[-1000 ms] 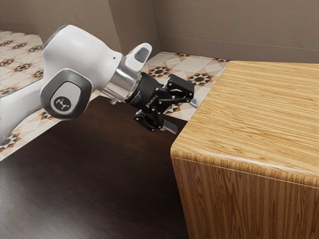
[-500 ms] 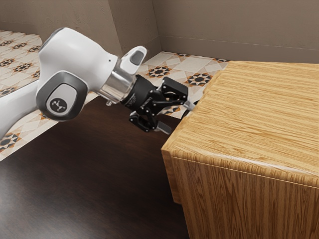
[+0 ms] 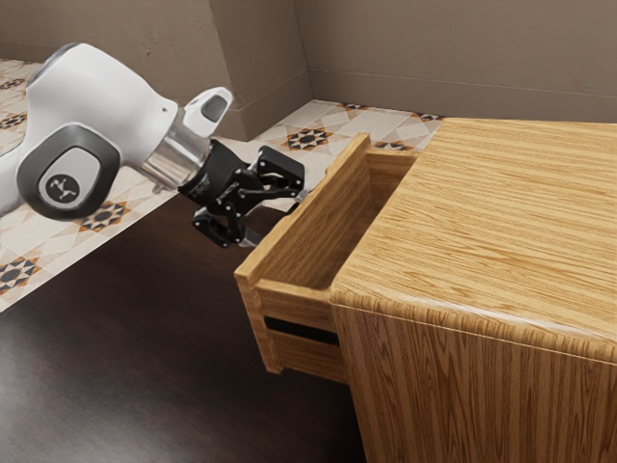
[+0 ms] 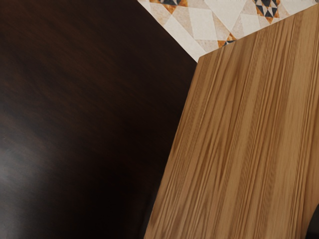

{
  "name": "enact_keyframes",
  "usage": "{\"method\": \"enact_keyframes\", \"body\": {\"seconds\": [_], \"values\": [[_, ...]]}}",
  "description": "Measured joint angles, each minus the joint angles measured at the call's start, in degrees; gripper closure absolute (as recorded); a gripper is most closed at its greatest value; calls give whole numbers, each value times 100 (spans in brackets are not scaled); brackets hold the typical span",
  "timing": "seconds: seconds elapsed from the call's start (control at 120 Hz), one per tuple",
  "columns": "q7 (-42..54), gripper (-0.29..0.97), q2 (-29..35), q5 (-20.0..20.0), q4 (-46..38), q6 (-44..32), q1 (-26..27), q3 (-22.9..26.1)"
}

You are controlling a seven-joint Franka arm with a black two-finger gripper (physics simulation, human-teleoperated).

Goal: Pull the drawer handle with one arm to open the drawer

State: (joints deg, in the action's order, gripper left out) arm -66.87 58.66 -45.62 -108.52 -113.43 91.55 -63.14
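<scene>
We begin with the dark brown, faintly glossy wooden ground (image 3: 125,367), which takes up the lower part of the exterior view and borders a strip of cream floor tiles with orange and black star patterns (image 3: 328,121) below the plain grey-brown walls (image 3: 434,48). From the wrist camera we see the same dark ground (image 4: 75,124) and a corner of the tiles (image 4: 209,20).

On the dark ground stands the large light-oak cabinet with a bold grain (image 3: 501,222), on the exterior view's right. Its flat top is bare.

Next in size is the white seven-joint arm with grey joint caps (image 3: 96,106). It enters from the exterior view's left and reaches to the right, toward the cabinet.

The oak drawer (image 3: 323,222) sits at the top of the cabinet. It is pulled well out toward the exterior view's left, so we can look into its open cavity. Its front panel stands well clear of the cabinet body. In the wrist view, a wood-grain panel of the same oak (image 4: 239,139) lies close under the hand.

The black two-finger gripper (image 3: 253,198) sits right at the outer face of the drawer front, which faces away from the exterior camera. We cannot tell whether the gripper is clamped on anything.
</scene>
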Motion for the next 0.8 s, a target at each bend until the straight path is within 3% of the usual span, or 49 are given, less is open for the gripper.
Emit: {"method": "enact_keyframes", "body": {"seconds": [0.617,0.692,0.8], "values": [[166,1,37,343,-234,699,-1204,675],[193,1,50,448,-233,825,-1750,995],[256,0,71,769,9,1155,-3212,1957]]}}
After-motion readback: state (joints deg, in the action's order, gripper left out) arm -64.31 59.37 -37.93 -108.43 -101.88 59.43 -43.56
